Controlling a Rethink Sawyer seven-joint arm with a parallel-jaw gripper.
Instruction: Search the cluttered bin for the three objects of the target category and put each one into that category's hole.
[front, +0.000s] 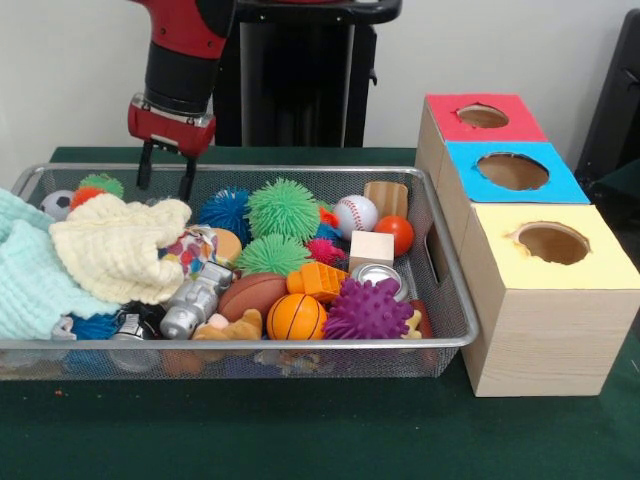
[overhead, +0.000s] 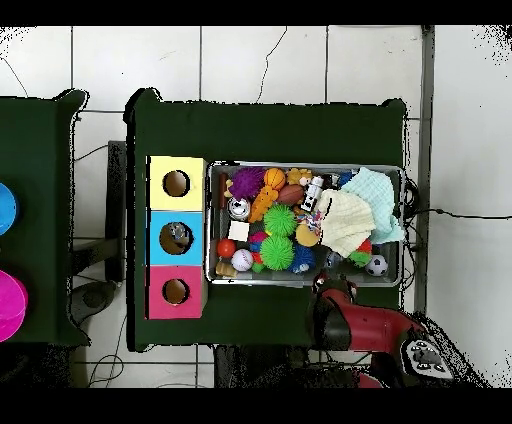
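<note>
The wire mesh bin (front: 250, 343) lies on the green table, full of toys and cloth; it also shows in the overhead view (overhead: 211, 225). A crinkly plastic wrapper shows in both views. My gripper (front: 166, 178) hangs from the red arm over the bin's far left rim, just behind a cream cloth (front: 115, 245). Its two black fingers (front: 146, 165) stand apart with nothing between them. In the overhead view only the red arm (overhead: 340, 315) shows, at the bin's lower edge.
Three wooden boxes with holes stand right of the bin: red top (front: 440, 125), blue top (front: 562, 186), yellow top (front: 500, 265). A mint cloth (front: 30, 270) drapes over the bin's left end. A green spiky ball (front: 283, 208), purple spiky ball (front: 368, 308), basketball (front: 296, 317) and silver can (front: 377, 276) fill the bin.
</note>
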